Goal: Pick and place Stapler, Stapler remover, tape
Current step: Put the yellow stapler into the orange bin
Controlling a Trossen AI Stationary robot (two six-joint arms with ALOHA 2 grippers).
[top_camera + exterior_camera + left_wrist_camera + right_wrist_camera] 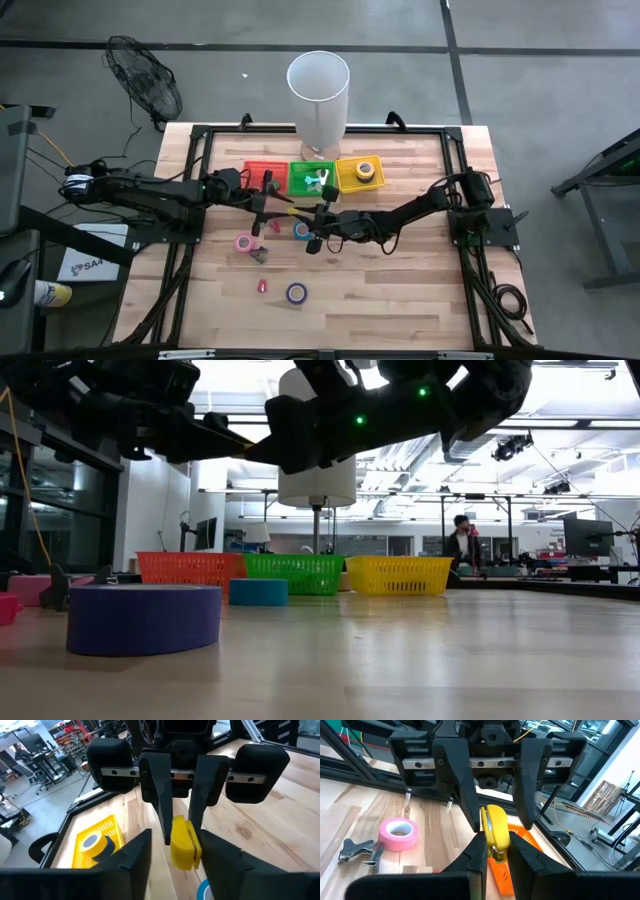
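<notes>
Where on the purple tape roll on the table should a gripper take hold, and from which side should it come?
Come straight down on the purple tape roll: it lies flat, hole up, with bare table around it. Probably best to put one finger in the hole and one outside, pinching the wall.

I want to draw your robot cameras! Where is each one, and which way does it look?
High view: above the table, looking down at a slant; both arms show, left gripper meeting right gripper.
Low view: at tabletop height, looking level toward the yellow basket and room; arms overhead.
Left wrist view: on the left arm, facing the right gripper; own fingers framing.
Right wrist view: on the right arm, facing the left gripper; own fingers framing.
Shared: both wrist views show the yellow stapler.
</notes>
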